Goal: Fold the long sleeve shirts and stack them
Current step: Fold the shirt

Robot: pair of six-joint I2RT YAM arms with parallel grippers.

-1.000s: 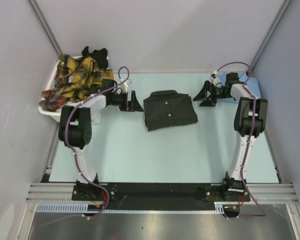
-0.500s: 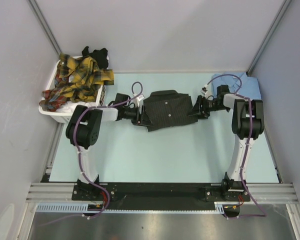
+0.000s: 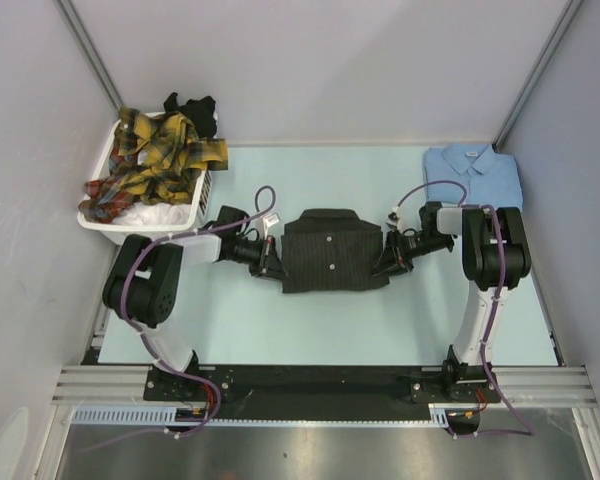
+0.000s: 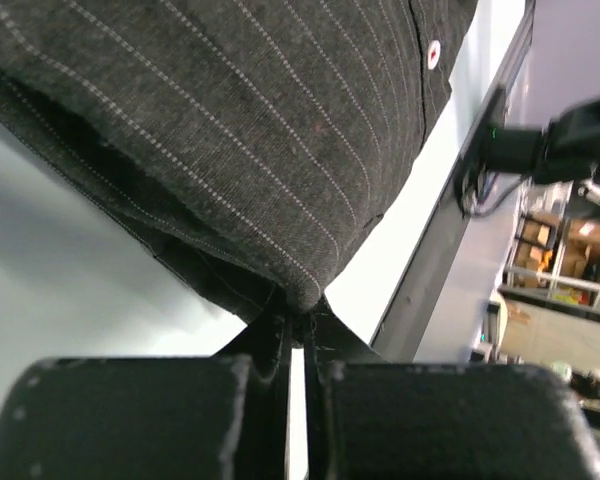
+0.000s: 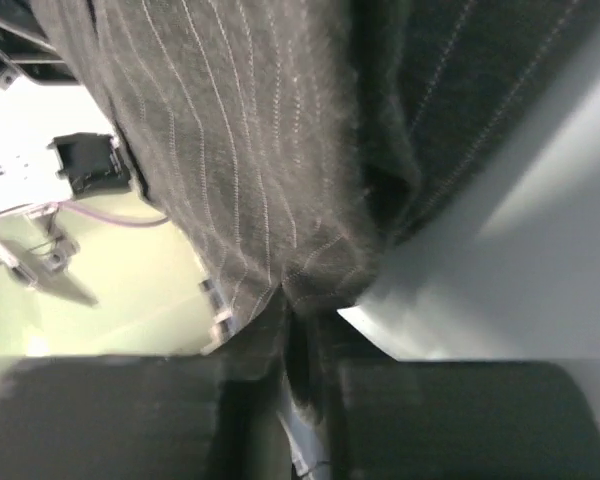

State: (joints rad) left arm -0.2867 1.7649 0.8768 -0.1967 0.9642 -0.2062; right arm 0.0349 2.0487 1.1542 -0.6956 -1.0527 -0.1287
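Note:
A folded charcoal-black pinstriped shirt point(image 3: 332, 252) with pale buttons lies at the table's middle. My left gripper point(image 3: 271, 262) is shut on its lower left edge, and the pinched cloth point(image 4: 300, 290) bunches between the jaws in the left wrist view. My right gripper point(image 3: 388, 262) is shut on its lower right edge, where the striped cloth point(image 5: 310, 285) folds into the closed jaws. A folded light blue shirt point(image 3: 473, 172) lies at the back right corner. Yellow-red plaid shirts point(image 3: 155, 160) are heaped in the basket.
A white laundry basket point(image 3: 140, 218) stands at the back left, with a black garment point(image 3: 193, 108) draped over its far rim. Grey walls close in the pale blue table point(image 3: 310, 320) on three sides.
Both grippers came in from the sides, shifted toward me and shut on the black shirt's edges. The shirt slid slightly nearer and squared up. The blue shirt is now uncovered.

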